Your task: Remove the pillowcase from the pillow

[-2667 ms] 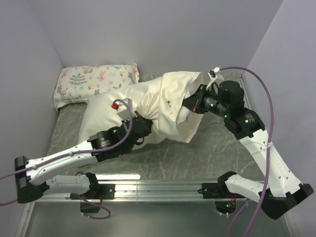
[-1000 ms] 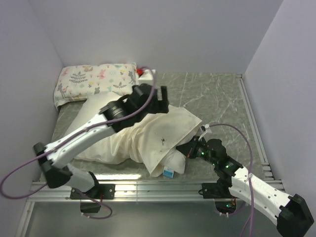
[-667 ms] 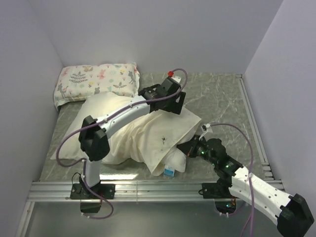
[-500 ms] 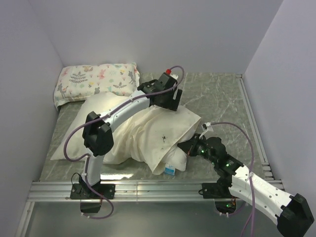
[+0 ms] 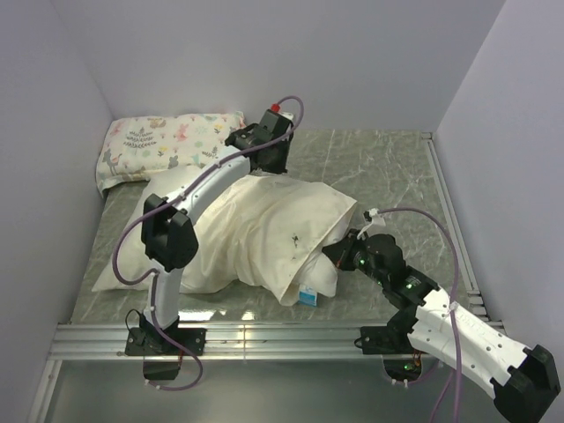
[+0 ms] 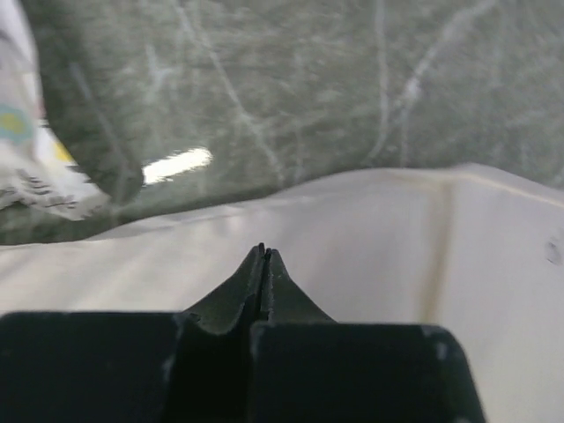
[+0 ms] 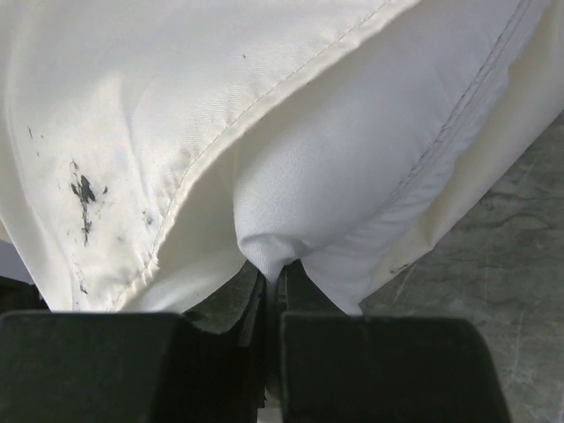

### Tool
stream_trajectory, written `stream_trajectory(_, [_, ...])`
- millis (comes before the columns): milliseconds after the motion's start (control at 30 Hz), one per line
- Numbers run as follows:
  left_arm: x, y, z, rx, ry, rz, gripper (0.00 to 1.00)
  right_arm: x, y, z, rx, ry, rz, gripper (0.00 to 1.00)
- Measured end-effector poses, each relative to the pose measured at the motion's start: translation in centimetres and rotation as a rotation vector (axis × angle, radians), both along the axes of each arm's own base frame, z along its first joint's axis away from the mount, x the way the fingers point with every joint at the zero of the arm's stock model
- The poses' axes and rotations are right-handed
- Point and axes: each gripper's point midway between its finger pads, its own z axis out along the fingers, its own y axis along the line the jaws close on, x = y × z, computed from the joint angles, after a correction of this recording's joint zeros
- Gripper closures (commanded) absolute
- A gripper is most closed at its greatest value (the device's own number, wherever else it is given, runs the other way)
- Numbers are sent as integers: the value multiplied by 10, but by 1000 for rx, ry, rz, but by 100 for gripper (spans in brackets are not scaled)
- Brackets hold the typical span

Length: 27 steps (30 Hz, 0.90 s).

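Observation:
The cream pillowcase (image 5: 247,229) lies across the middle of the table and still covers most of the white pillow (image 5: 323,278). The pillow's end and its blue label (image 5: 307,296) stick out at the near right. My right gripper (image 5: 335,251) is shut on a pinch of the white pillow (image 7: 352,176), just under the pillowcase hem (image 7: 132,115); its tips show in the right wrist view (image 7: 280,269). My left gripper (image 5: 271,167) is shut and empty at the pillowcase's far edge. The left wrist view shows its tips (image 6: 264,251) over cream fabric (image 6: 397,256).
A small printed pillow (image 5: 172,145) lies in the far left corner, also in the left wrist view (image 6: 22,167). Grey marbled table (image 5: 397,176) shows to the right and behind. Walls close in on three sides. A metal rail runs along the near edge.
My left arm has swung back to the pillowcase's far edge, jaws shut. The right gripper has kept its hold on the pillow and moved down.

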Motion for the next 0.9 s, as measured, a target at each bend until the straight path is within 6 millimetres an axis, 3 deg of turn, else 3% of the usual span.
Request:
stream_trajectory(67, [11,16,0,2,-3,47,98,1,-2,1,-12,-3,-5,100])
stream_trajectory(100, [16,23,0,-1,-2,70,89,1,-3,1,-15,-3,-8,100])
stream_trajectory(133, [20,30,0,-4,-1,84,57,1,-3,0,-18,-3,-9,100])
stream_trajectory(167, [24,35,1,-9,-1,88,38,1,-4,0,-21,-2,-9,100])
stream_trajectory(200, [27,36,1,-25,1,84,26,0,-4,0,-22,-1,-9,100])
stream_trajectory(233, [28,35,2,-44,-2,76,16,1,-4,-1,-22,0,-9,100])
stream_trajectory(300, [23,27,3,-61,7,40,14,1,-3,-4,-26,6,-8,100])
stream_trajectory(567, [-23,-44,12,-63,13,-186,14,2,1,-19,-20,27,-3,100])
stream_trajectory(700, [-35,-51,-6,-32,62,-230,18,4,2,-19,-16,23,-4,100])
stream_trajectory(800, [-38,-49,-24,6,101,-231,39,6,3,-20,-16,24,-5,100])
stream_trajectory(833, [-37,-47,-30,23,108,-224,60,6,3,-20,-15,23,-6,100])
stream_trajectory(900, [-34,-42,-35,49,107,-202,80,6,4,-19,-12,20,-6,100])
